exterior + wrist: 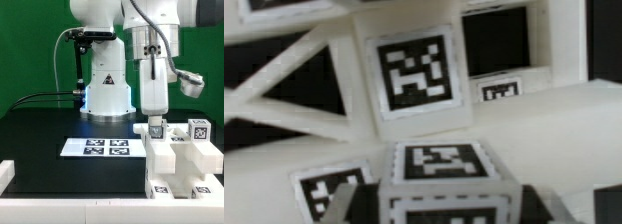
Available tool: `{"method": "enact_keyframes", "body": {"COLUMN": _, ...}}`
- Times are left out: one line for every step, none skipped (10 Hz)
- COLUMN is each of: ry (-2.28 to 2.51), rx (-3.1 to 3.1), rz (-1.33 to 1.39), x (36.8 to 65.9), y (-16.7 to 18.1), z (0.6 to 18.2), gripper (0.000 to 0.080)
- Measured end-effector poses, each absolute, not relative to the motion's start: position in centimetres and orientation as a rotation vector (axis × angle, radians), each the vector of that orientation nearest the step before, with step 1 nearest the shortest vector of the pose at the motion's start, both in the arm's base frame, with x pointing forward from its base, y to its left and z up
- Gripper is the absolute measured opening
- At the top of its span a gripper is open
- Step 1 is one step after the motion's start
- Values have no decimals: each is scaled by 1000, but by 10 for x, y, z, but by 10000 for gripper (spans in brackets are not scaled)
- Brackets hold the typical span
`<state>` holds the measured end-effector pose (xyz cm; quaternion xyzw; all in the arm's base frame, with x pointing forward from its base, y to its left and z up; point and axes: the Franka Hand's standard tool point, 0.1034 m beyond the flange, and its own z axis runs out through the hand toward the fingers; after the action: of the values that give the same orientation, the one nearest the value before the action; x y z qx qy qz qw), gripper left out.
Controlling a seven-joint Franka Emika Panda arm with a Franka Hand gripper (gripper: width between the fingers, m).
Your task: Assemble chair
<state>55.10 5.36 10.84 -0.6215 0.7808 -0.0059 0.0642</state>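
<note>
One chair assembly (185,160), tagged white parts, at the exterior view's right on worktop (40,135).
One marker board (97,147); fingers (156,127) grasping a tagged chair block (156,133).

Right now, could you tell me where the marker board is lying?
In the exterior view the marker board lies flat on the black table, in front of the robot's base and just to the exterior view's left of the white chair parts.

The chair parts (180,160) crowded the table's (40,135) exterior-view right side. The marker board (97,148) lay flat beside them, with bare tabletop beyond it.
</note>
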Motion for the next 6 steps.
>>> {"method": "enact_keyframes", "body": {"ry": 2390, "rx": -1830, "rz": -24, "x": 552, "y": 55, "z": 109, "gripper": 281}}
{"method": "enact_keyframes", "body": {"ry": 2361, "rx": -1868, "rz": -28, "x": 552, "y": 55, "z": 109, "gripper": 281}}
{"method": "enact_keyframes", "body": {"ry": 2307, "rx": -1941, "rz": -31, "x": 551, "y": 56, "z": 108, "gripper": 361}}
{"method": "enact_keyframes", "body": {"ry": 2211, "rx": -2064, "rz": -17, "x": 549, "y": 59, "z": 107, "gripper": 498}}
{"method": "enact_keyframes", "body": {"ry": 2056, "rx": -2222, "rz": -19, "x": 549, "y": 60, "z": 108, "gripper": 498}}
{"method": "enact_keyframes", "body": {"ry": 1824, "rx": -2410, "rz": -54, "x": 551, "y": 58, "z": 109, "gripper": 622}}
